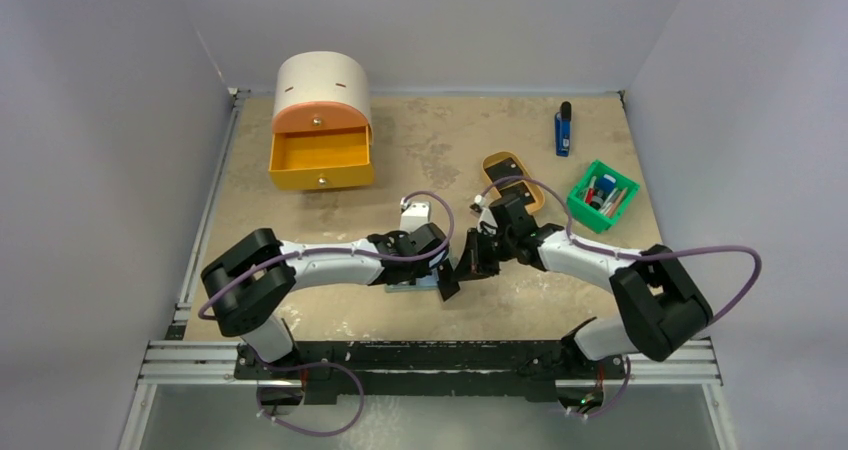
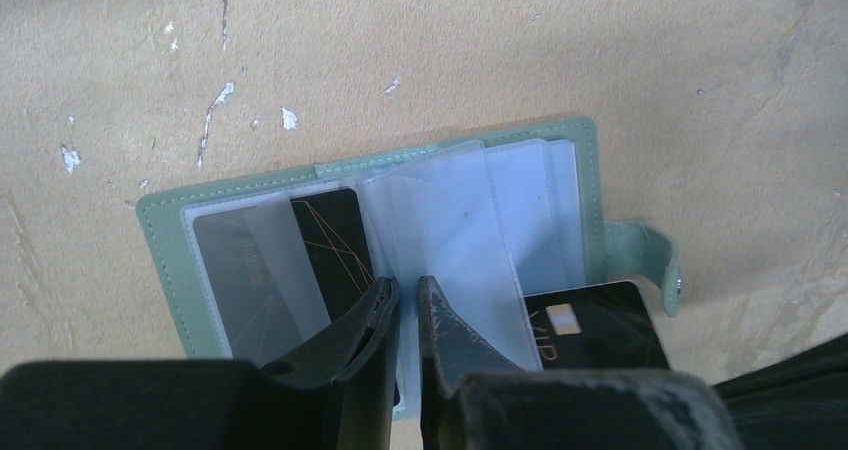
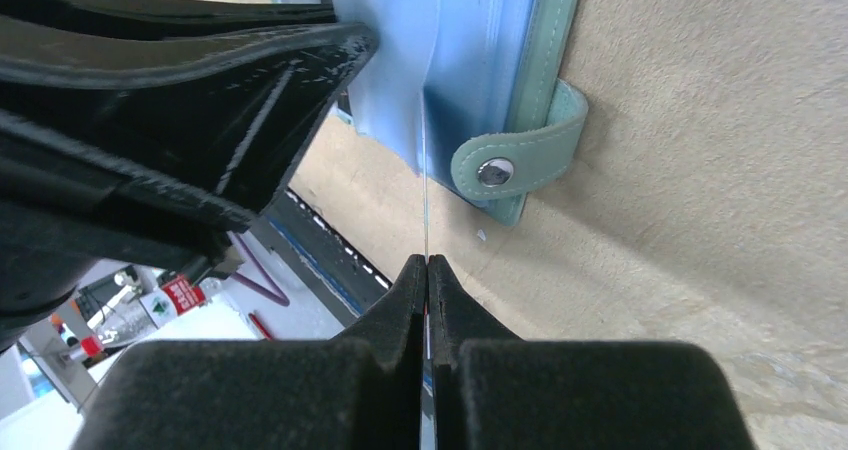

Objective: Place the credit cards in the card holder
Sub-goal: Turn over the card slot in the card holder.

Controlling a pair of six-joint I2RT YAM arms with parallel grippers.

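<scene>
The grey-green card holder (image 2: 165,240) lies open on the table, its clear sleeves fanned up. One black credit card (image 2: 330,235) sits inside a left sleeve. My left gripper (image 2: 408,292) is slightly open around a clear sleeve page (image 2: 450,230). A second black credit card (image 2: 600,325), with a chip and gold lettering, rests at the holder's right pockets beside the snap tab (image 3: 520,150). My right gripper (image 3: 427,262) is shut on this card, which shows edge-on (image 3: 425,200) in the right wrist view. In the top view both grippers meet over the holder (image 1: 412,284).
At the back left stands a round-topped cabinet (image 1: 322,95) with its yellow drawer (image 1: 320,162) pulled open. A tan oval tray (image 1: 497,162), a green bin (image 1: 603,196) of small items and a blue-and-black stick (image 1: 564,128) lie at the back right.
</scene>
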